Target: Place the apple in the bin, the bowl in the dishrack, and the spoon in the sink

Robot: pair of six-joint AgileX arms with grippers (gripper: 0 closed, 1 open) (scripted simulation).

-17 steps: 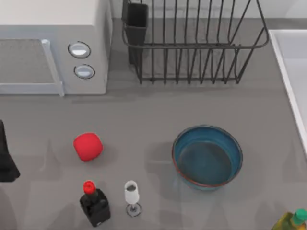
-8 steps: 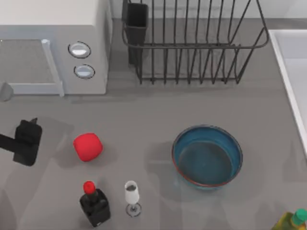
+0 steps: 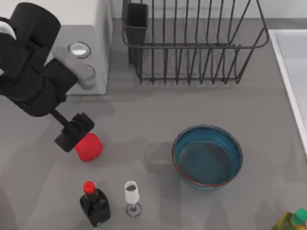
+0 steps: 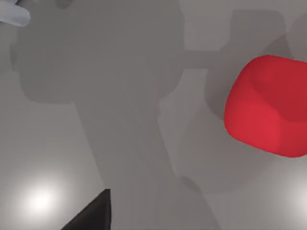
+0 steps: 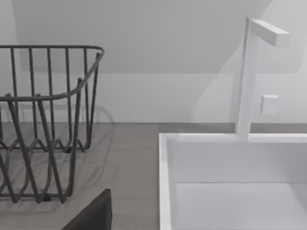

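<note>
The red apple (image 3: 88, 147) lies on the grey counter at the left, and fills one side of the left wrist view (image 4: 268, 112). My left gripper (image 3: 74, 132) hangs just up and left of the apple, overlapping its upper edge from above; contact cannot be judged. The blue bowl (image 3: 207, 155) sits upright and empty right of centre. The black wire dishrack (image 3: 192, 40) stands at the back, with the sink (image 3: 293, 62) at the right edge. The right wrist view faces the dishrack (image 5: 48, 120) and the sink (image 5: 230, 182); a dark part of my right gripper (image 5: 93, 214) shows at its lower edge. The spoon and the bin are out of view.
A microwave (image 3: 93, 52) stands at the back left, partly covered by my left arm. A red-capped black bottle (image 3: 94, 203) and a small glass (image 3: 131, 195) stand near the front, below the apple. A yellow-green bottle (image 3: 290, 221) sits at the front right. A white tap (image 5: 249, 76) rises behind the sink.
My left arm has swung in from the left edge across the microwave. Its gripper has moved right to the apple's upper-left side. The apple and bowl have not moved.
</note>
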